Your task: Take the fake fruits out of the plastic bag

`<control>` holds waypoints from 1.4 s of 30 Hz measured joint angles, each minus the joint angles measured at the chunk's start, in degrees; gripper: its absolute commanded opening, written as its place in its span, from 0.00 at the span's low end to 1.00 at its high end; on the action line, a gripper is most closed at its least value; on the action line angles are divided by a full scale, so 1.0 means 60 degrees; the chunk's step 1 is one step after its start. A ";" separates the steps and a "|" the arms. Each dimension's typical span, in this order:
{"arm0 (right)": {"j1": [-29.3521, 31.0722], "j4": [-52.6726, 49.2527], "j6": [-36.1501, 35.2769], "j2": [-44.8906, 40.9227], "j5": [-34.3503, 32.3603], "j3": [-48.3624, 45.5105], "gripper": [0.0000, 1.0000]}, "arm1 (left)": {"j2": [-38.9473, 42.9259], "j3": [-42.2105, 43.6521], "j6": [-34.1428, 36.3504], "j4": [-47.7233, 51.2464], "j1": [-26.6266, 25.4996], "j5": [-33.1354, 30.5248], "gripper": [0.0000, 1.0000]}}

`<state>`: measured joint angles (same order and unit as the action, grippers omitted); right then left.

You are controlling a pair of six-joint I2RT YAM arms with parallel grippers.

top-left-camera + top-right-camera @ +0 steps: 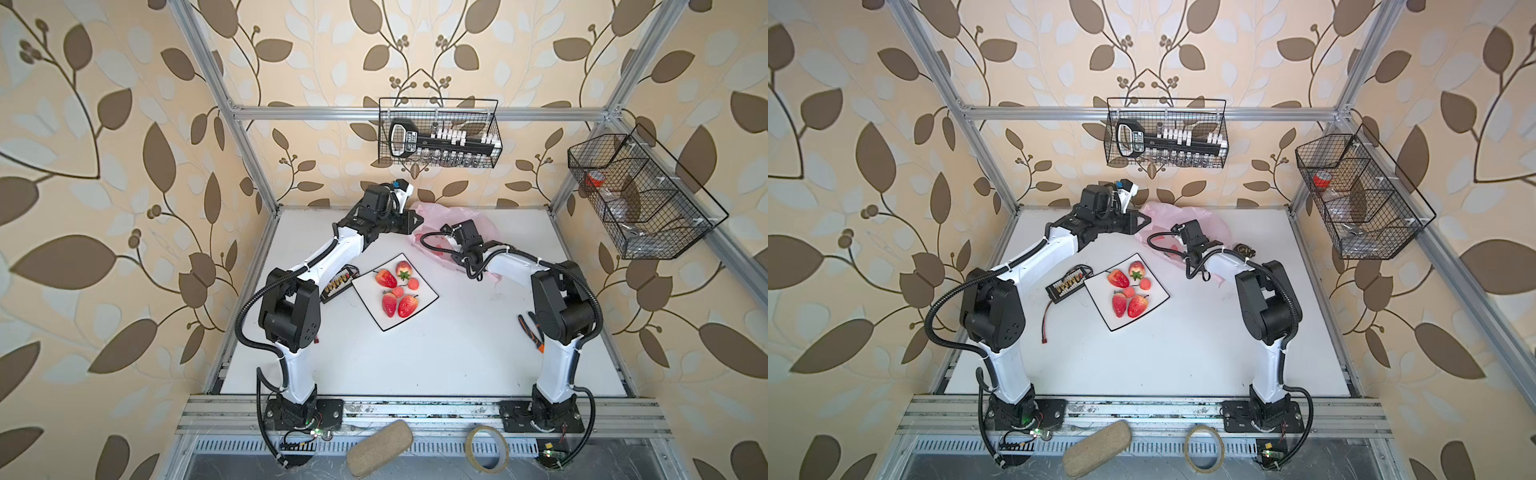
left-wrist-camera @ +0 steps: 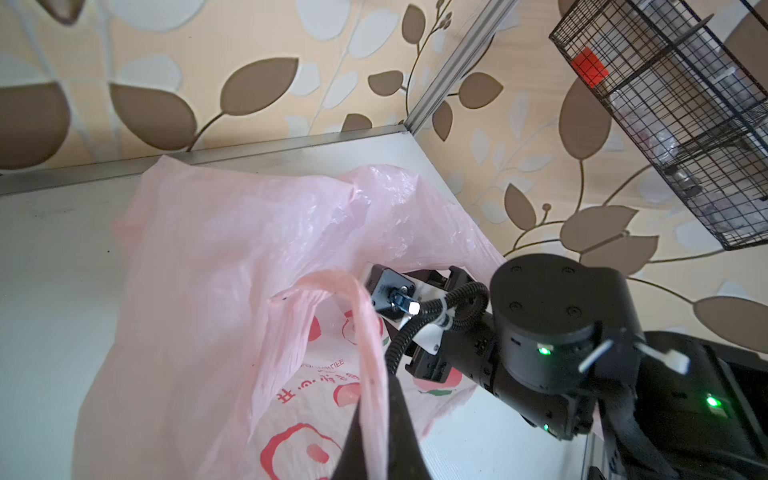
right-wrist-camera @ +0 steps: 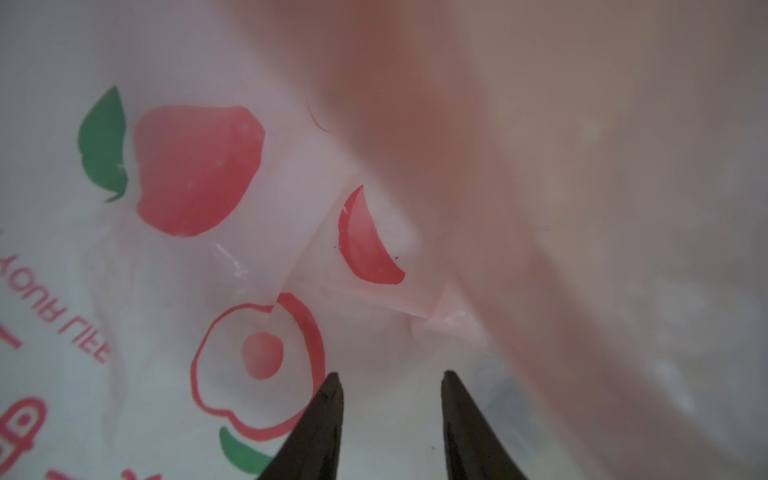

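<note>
Pink crinkled plastic, the handle loop (image 2: 332, 286) of the thin translucent plastic bag (image 2: 232, 232), is pinched between the closed fingers of the left gripper (image 2: 376, 419) and lifted, so that the mouth is held open. The right gripper (image 3: 390, 384) is set deep inside the bag, jaws parted with nothing between them. Only flat printed apple shapes (image 3: 199, 170) are seen ahead of it, and no fruit can be made out there.

The step in hand is judged to be the search of the bag's inside. Any fruit left must first be found, then approached and closed upon.

On the white square plate (image 1: 372, 299), near the bag, four glossy red strawberries (image 1: 386, 278) and two small pinkish round cherries (image 1: 413, 284) are laid. The bag itself is placed at the back of the white table (image 1: 415, 365).
</note>
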<state>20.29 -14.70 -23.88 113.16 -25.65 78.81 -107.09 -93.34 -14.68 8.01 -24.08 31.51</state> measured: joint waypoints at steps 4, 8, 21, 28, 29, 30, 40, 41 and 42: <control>-0.0321 -0.0703 0.0794 0.0197 0.0182 0.0576 0.44 | 0.0066 0.0000 0.0153 -0.0004 -0.0350 0.0015 0.00; -0.0743 -0.1351 0.1974 0.0233 0.0922 0.1115 0.45 | 0.0102 -0.0004 0.0189 -0.0022 -0.0758 0.0007 0.00; -0.1632 -0.1078 0.7839 0.0233 0.2342 0.1384 0.64 | 0.0164 -0.0015 0.0229 -0.0044 -0.1515 0.0011 0.00; -0.1876 0.0597 1.0976 0.0233 0.2980 0.0984 0.68 | 0.0634 0.0299 0.0535 -0.0102 -0.1763 0.0200 0.00; -0.1902 0.0816 1.1373 0.0233 0.3056 0.0896 0.68 | 0.0663 0.0302 0.0576 -0.0106 -0.1814 0.0229 0.00; -0.1927 0.1016 1.1744 0.0233 0.3118 0.0812 0.68 | 0.0681 0.0302 0.0619 -0.0102 -0.1829 0.0255 0.00; -0.1956 0.3129 1.4757 0.0885 0.3559 0.0623 0.65 | 0.0692 0.0302 0.0994 0.0153 -0.2324 0.0510 0.00; -0.1956 0.3231 1.4947 0.0994 0.3566 0.0623 0.65 | 0.0692 0.0302 0.1038 0.0189 -0.2379 0.0514 0.00; -0.1960 0.3300 1.5114 0.1107 0.3563 0.0623 0.65 | 0.0692 0.0302 0.1075 0.0219 -0.2422 0.0517 0.00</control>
<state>8.54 5.10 66.81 119.81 -4.27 82.54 -102.94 -91.53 -8.23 9.32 -38.61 34.61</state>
